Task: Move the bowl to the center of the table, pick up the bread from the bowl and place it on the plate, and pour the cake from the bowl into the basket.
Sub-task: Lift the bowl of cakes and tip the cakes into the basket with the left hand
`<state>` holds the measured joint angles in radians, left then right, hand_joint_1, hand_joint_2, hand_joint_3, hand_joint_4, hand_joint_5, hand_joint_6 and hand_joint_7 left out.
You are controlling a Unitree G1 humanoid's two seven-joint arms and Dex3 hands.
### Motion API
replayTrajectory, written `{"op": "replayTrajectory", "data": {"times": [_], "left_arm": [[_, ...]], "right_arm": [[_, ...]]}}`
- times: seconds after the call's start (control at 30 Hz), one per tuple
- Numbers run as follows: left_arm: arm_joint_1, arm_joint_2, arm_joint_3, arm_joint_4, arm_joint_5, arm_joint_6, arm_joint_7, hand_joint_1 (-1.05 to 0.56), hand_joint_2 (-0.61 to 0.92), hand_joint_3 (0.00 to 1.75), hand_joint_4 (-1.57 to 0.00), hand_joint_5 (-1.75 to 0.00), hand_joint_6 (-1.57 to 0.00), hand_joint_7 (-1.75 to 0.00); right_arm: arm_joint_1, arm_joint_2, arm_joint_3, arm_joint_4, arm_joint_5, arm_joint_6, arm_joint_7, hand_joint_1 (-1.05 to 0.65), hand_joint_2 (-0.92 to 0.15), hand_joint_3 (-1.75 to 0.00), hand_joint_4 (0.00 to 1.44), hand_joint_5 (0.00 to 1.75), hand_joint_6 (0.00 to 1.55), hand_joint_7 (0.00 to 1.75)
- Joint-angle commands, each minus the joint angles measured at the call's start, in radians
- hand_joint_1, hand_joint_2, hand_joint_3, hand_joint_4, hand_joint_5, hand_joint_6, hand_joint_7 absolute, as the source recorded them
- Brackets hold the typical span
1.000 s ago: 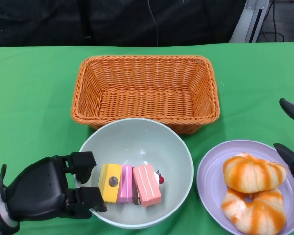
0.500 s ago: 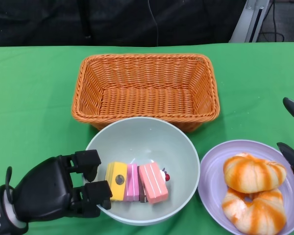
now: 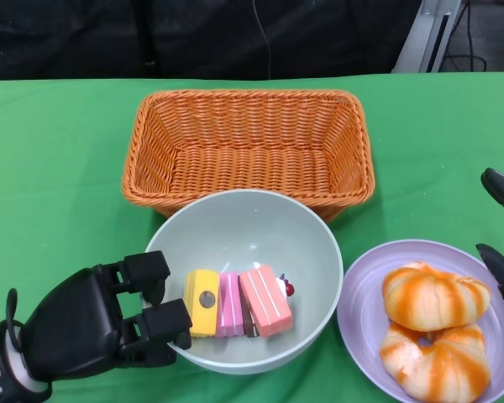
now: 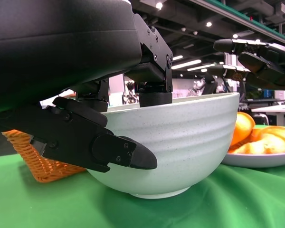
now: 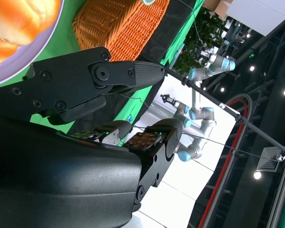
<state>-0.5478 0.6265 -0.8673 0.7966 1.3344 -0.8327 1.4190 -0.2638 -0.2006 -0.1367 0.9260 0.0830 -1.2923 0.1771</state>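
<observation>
Left hand (image 3: 92,323) gripping bowl (image 3: 244,239) rim, sliding it toward basket (image 3: 248,147) | cake (image 3: 239,302) lying inside bowl | bread (image 3: 433,327) sitting on plate (image 3: 361,294) | right hand (image 3: 502,239) idling, fingers apart, holding nothing | pour approaching.

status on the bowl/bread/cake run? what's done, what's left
Done: two bread rolls lie on the purple plate, and the bowl sits mid-table by the basket. In hand: the left hand grips the bowl's rim, the bowl seemingly still on the cloth. The right hand holds nothing. Left: the cake is in the bowl, and the basket holds nothing.
</observation>
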Motion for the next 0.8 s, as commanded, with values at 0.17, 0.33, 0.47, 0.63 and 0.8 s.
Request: {"op": "replayTrajectory", "data": {"times": [0.17,0.33,0.47,0.63,0.8], "left_arm": [[0.018,0.049,0.035,-0.043,-0.040,-0.015,0.020,-0.21,0.92,0.24,-0.60,-1.75,-0.47,-1.63],[0.026,0.071,0.045,-0.079,-0.038,-0.035,0.028,-0.20,0.92,0.33,-0.62,-1.75,-0.45,-1.70],[0.034,0.084,0.055,-0.104,-0.036,-0.047,0.026,-0.19,0.92,0.39,-0.64,-1.75,-0.43,-1.74],[0.051,0.144,0.083,-0.199,-0.044,-0.076,0.003,-0.25,0.92,0.35,-0.62,-1.75,-0.56,-1.52],[0.078,0.172,0.126,-0.263,-0.068,-0.099,-0.034,-0.25,0.92,0.32,-0.60,-1.75,-0.61,-1.43]], "right_arm": [[-0.016,-0.004,-0.027,0.022,-0.023,-0.027,-0.026,-0.37,-0.92,-0.38,0.71,0.17,0.52,0.01],[-0.015,-0.003,-0.027,0.024,-0.029,-0.016,-0.038,-0.37,-0.92,-0.38,0.71,0.17,0.52,0.01],[-0.015,-0.002,-0.025,0.024,-0.032,-0.007,-0.042,-0.37,-0.92,-0.37,0.71,0.17,0.53,0.01],[-0.020,-0.009,-0.032,0.033,-0.078,-0.004,-0.076,-0.37,-0.92,-0.37,0.71,0.17,0.54,0.02],[-0.026,-0.007,-0.035,0.040,-0.101,-0.005,-0.100,-0.37,-0.92,-0.37,0.71,0.18,0.55,0.02]]}}
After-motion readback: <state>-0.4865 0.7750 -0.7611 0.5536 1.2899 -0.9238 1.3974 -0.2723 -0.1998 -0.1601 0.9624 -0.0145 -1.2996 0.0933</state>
